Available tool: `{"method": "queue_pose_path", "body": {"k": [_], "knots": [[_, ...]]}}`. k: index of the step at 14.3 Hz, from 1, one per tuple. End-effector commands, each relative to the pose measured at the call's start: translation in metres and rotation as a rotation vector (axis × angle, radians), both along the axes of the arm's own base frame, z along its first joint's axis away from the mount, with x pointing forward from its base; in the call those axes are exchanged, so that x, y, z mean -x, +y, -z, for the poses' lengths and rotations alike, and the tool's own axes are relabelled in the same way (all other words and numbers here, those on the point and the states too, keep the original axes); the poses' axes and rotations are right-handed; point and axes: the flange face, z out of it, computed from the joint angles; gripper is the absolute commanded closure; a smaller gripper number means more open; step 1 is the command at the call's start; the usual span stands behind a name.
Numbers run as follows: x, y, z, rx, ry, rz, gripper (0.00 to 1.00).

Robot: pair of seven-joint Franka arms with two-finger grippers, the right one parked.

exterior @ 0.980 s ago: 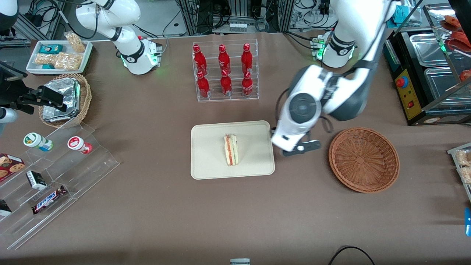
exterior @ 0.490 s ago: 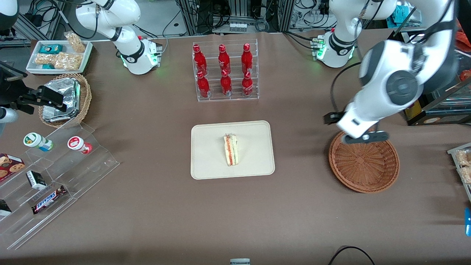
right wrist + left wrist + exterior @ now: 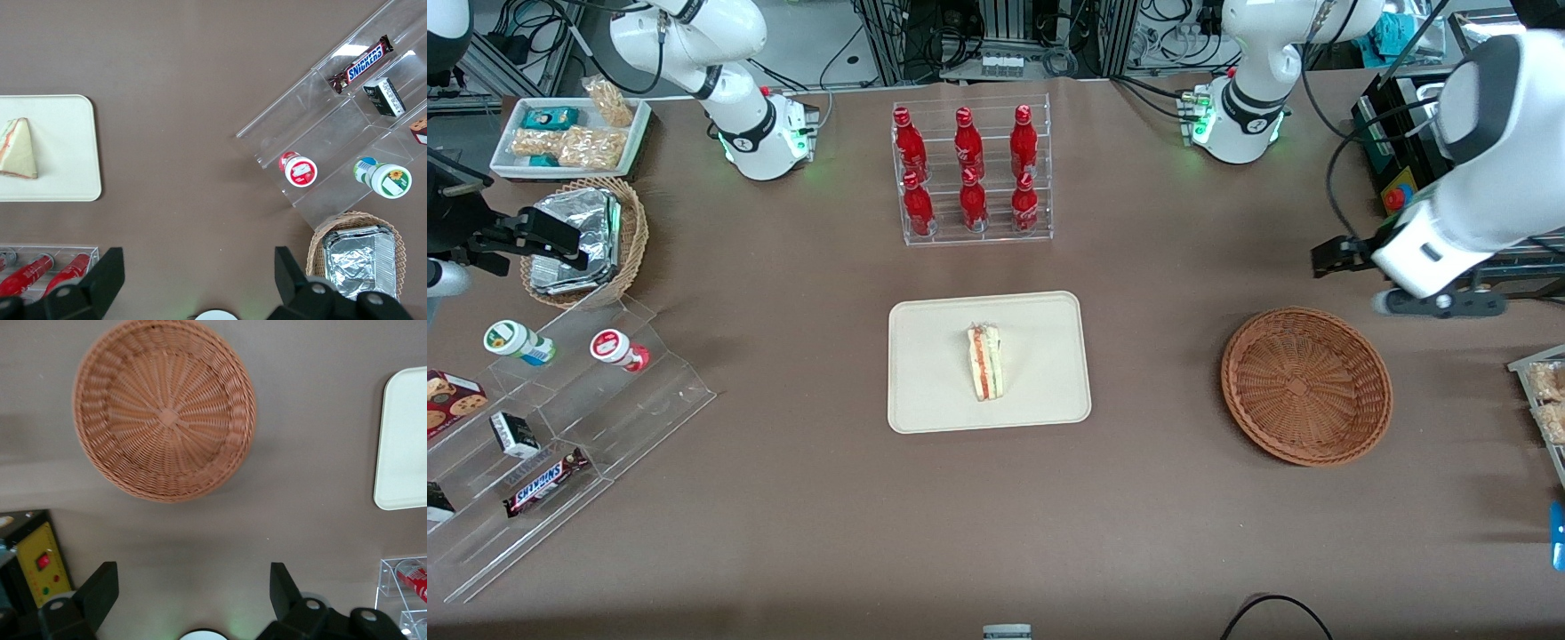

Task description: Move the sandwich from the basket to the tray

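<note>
Your sandwich (image 3: 985, 363) lies on the tray (image 3: 925, 400); the basket (image 3: 1305, 385) is empty. The gripper (image 3: 193, 593) hangs high near the basket, fingers (image 3: 100, 590) apart, holding nothing; park it clear of the counter.

The only wording that can be read is "SNICKERS", printed in blue letters on the brown chocolate bar (image 3: 544, 481) lying in the clear acrylic stepped stand (image 3: 560, 427) at the parked arm's end of the counter (image 3: 783, 533).
</note>
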Motion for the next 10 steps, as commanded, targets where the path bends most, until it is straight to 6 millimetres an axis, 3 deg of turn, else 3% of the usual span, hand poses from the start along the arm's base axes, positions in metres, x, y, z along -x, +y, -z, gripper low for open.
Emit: {"method": "queue_pose_path", "body": {"k": [1, 4, 7, 10], "knots": [[-0.001, 0.017, -0.035, 0.001, -0.045, 0.025, 0.00], [-0.005, 0.034, -0.059, 0.000, -0.101, 0.001, 0.00], [-0.007, 0.036, -0.077, 0.001, -0.138, -0.004, 0.00], [-0.007, 0.034, -0.081, 0.002, -0.145, -0.001, 0.00]]}}
